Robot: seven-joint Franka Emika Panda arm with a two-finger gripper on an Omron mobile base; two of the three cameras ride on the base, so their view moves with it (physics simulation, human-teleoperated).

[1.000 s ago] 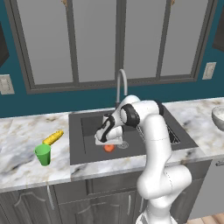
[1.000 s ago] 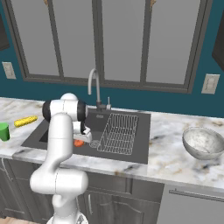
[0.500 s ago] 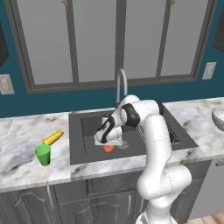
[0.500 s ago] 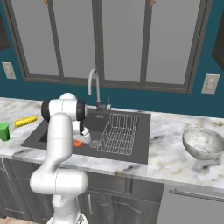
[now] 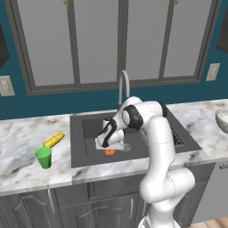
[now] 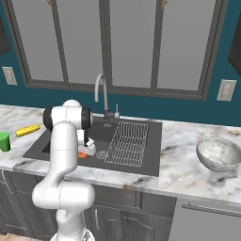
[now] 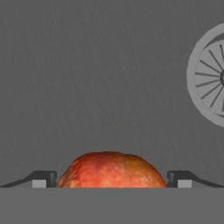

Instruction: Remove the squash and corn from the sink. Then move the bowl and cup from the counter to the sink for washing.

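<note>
The round orange-red squash (image 7: 111,169) lies on the floor of the dark grey sink (image 5: 87,133), left of the round drain (image 7: 214,78). My gripper (image 7: 111,179) is open and reaches down into the basin, with one fingertip (image 7: 41,178) on each side of the squash. From the base views the squash (image 5: 110,152) (image 6: 82,155) peeks out just below the hand (image 5: 107,143). The yellow corn (image 5: 54,140) (image 6: 27,130) lies on the marbled counter (image 5: 22,151) left of the sink. Beside it stands the green cup (image 5: 43,157) (image 6: 4,141). The speckled bowl (image 6: 219,154) sits on the counter to the right.
A wire rack (image 6: 127,143) fills the right half of the basin. The curved faucet (image 5: 122,87) rises behind the sink, just above my arm. Grey-framed windows and a teal wall close off the back. Dark cabinets run under the counter.
</note>
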